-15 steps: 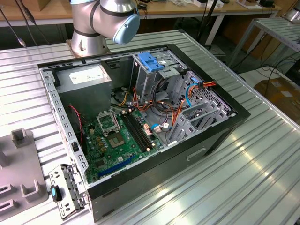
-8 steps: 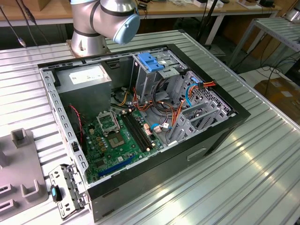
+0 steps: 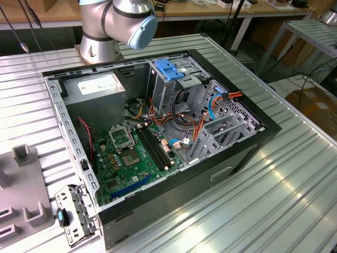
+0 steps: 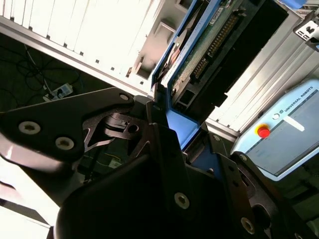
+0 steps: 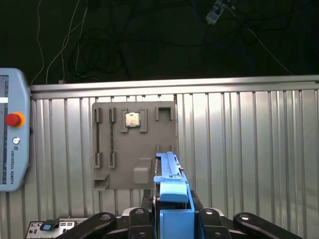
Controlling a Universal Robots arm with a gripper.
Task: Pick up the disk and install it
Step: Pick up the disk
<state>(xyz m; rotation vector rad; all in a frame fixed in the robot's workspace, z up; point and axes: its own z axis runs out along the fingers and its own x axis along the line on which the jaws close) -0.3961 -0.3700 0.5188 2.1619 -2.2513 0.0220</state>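
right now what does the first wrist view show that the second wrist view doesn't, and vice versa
First wrist view adds: a square chip seated in the grey fixture plate on the ribbed table. Second wrist view adds: the disk's green circuit board with its connector row, and a power strip on the floor. Both: the gripper shut on the disk's blue rail, the table, the teach pendant with a red button.

A metal table (image 3: 295, 184) is holding an open computer case (image 3: 231, 158) in its middle. A grey tray (image 3: 31, 190) is lying at its edge, the exterior view's left.
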